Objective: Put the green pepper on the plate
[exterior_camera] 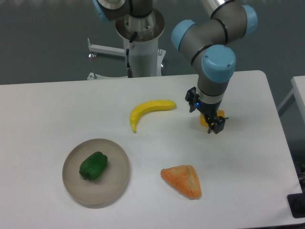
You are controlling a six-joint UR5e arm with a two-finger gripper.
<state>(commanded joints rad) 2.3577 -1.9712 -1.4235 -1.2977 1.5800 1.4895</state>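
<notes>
Nearest the camera is the plate [96, 172], low on the left of the white tabletop [47, 114], and the green pepper [93, 166] already lies inside it, a little left of centre and clear of the rim. Just right of that, toward the front middle, sits an orange, wedge-shaped pastry-like toy [182, 181], well apart from the plate. Further back, near the centre, a yellow banana [148, 111] lies on its side.

My claw [215, 125] hangs over the right side of the tabletop, well apart from the plate and pointing down. Behind my fingers I can make out a bit of something yellow-orange [205, 119]; I am mostly covering it, so it may be the other pepper, but I cannot say for sure. My fingers look spread wide apart with nothing held between them.

As I judge it, the placing step is done: the pepper rests on the plate and I am not touching it. What is left asks little of me, only to keep clear of the plate, avoid knocking the yellow-orange thing beneath me, and lift away to a resting pose.
</notes>
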